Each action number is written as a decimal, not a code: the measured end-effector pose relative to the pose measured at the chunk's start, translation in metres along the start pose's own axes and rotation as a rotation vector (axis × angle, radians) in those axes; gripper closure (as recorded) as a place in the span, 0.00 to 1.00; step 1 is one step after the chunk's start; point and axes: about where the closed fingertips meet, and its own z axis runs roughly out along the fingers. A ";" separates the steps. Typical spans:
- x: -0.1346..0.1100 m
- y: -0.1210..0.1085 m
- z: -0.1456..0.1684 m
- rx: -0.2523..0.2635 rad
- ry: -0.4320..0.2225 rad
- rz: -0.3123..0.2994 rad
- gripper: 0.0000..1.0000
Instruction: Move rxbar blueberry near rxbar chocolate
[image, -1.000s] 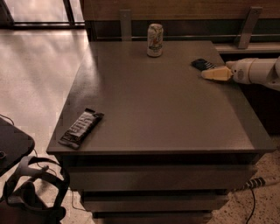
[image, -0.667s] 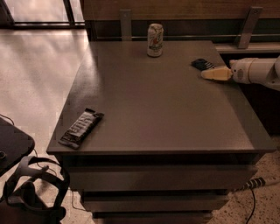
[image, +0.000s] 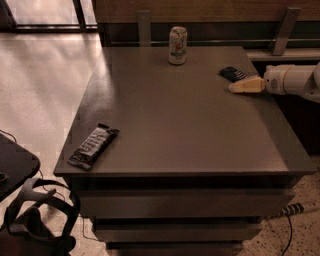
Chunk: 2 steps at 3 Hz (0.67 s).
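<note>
- A black headset-like object (image: 37, 220) lies on the pale floor at lower left, beside a dark rounded surface (image: 15, 167) at the frame's edge.
- The rxbar chocolate (image: 93, 145) lies flat and slanted near the front-left corner of the grey table (image: 180, 125).
- A pale drink can (image: 177, 45) stands upright at the table's back edge, near its middle.
- The rxbar blueberry (image: 233, 74) lies flat near the back-right corner, well apart from the chocolate bar.
- The gripper (image: 233, 88), tan and wedge-shaped, reaches in from the right on a white arm (image: 295, 80), its tip low over the table just in front of the blue bar; whether it is released or clenched cannot be told.
- A cable (image: 287, 210) runs along the floor at lower right.
</note>
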 end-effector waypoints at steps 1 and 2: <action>-0.010 0.000 -0.010 0.016 -0.018 -0.057 0.00; -0.014 0.002 -0.015 0.015 -0.028 -0.080 0.00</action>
